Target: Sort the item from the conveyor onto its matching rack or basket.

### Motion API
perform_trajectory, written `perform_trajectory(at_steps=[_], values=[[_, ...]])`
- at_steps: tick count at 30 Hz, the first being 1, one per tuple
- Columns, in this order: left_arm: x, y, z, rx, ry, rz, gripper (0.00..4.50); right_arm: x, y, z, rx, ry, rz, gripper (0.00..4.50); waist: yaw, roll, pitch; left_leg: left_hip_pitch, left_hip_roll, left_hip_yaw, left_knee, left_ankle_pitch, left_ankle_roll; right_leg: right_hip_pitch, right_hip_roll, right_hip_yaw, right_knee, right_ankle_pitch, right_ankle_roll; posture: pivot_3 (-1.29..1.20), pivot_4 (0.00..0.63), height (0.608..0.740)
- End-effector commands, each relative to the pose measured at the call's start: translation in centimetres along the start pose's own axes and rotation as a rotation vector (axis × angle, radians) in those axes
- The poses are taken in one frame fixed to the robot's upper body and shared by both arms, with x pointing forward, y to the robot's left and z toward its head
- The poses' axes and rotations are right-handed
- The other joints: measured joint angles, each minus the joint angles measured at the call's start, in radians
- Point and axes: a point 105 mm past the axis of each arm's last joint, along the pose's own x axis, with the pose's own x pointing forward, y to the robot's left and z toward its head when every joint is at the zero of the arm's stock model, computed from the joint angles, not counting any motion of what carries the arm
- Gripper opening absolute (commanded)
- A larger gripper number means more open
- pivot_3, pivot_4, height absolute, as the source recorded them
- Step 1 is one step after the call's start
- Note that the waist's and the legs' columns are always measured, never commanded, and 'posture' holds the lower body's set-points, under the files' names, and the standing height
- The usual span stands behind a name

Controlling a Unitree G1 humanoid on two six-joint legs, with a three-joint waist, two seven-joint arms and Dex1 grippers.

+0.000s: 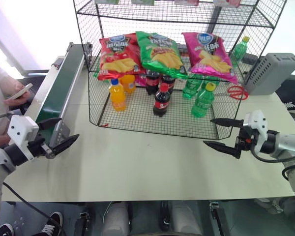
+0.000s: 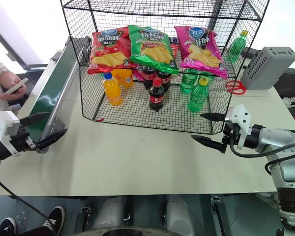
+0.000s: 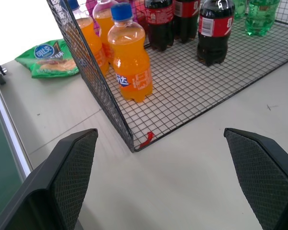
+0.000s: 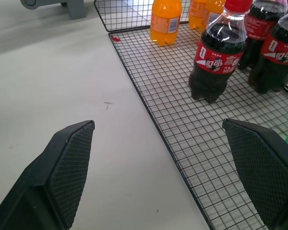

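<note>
Pink and crinkled, the chip bag (image 1: 209, 55) is found lying on the middle tier of the black wire rack (image 1: 137, 123), at its right end, beside a green bag (image 1: 161, 53) and a red bag (image 1: 117, 55) on the same tier. Orange soda bottles (image 1: 117, 95), cola bottles (image 1: 161, 100) and green bottles (image 1: 202, 100) stand on the tier below. The visible stretch of the green conveyor belt (image 1: 59, 91), at the left edge of the pale surface (image 1: 152, 162), is seen bare. The left gripper (image 1: 56, 133) hangs by the near end of the belt with its fingers (image 3: 74, 165) spread wide and nothing between them; the right gripper (image 1: 222, 132) hangs before the rack's right front corner, its fingers (image 4: 67, 165) likewise wide and empty. A second green bag (image 3: 49, 58) lies on the surface behind the rack. A person's hand (image 1: 14, 93) holding a phone is noted past the belt. The placing step is judged complete, and a waiting stance is judged to be in hand. The next move would call for a fresh item arriving on the belt, to be approached by the nearer left gripper and closed upon.
</note>
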Motion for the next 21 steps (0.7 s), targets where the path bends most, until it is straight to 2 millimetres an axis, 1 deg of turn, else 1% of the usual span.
perform_trajectory(at_steps=[1, 7, 13, 16, 21], values=[[-0.1, -0.1, 0.7, 0.02, -0.022, -0.007, 4.5, -0.2, -0.3, 0.7, -0.036, -0.008, 0.001, 4.45, 0.0, 0.0, 0.0, 0.0, 0.0, 0.0, 0.0, 0.0, 0.0, 0.0, 0.0, 0.0, 0.0, 0.0, 0.0, 0.0, 0.15, 0.74], [-0.2, -0.3, 0.1, 0.011, -0.008, -0.009, 4.5, 0.1, -0.4, 0.8, -0.043, -0.016, 0.005, 4.45, -0.001, 0.0, 0.0, 0.0, 0.0, 0.0, 0.0, 0.0, 0.0, 0.0, 0.0, 0.0, 0.0, 0.0, 0.0, 0.0, 0.15, 0.74], [-0.1, -0.2, 0.0, 0.013, -0.012, -0.01, 4.5, 0.4, -0.3, 0.8, -0.046, -0.021, 0.008, 4.45, 0.0, 0.0, 0.0, 0.0, 0.0, 0.0, 0.0, 0.0, 0.0, 0.0, 0.0, 0.0, 0.0, 0.0, 0.0, 0.0, 0.15, 0.74], [-0.1, -0.2, -0.2, 0.008, -0.009, -0.01, 4.5, 0.7, -0.3, 1.2, -0.049, -0.046, 0.013, 4.45, -0.001, 0.0, 0.0, 0.0, 0.0, 0.0, 0.0, 0.0, 0.0, 0.0, 0.0, 0.0, 0.0, 0.0, 0.0, 0.0, 0.15, 0.74], [-0.4, -0.5, -0.9, -0.001, 0.001, -0.011, 4.5, 1.0, -0.9, 1.3, -0.069, -0.036, 0.018, 4.45, -0.002, 0.0, 0.0, 0.0, 0.0, 0.0, 0.0, 0.0, 0.0, 0.0, 0.0, 0.0, 0.0, 0.0, 0.0, 0.0, 0.15, 0.74]])
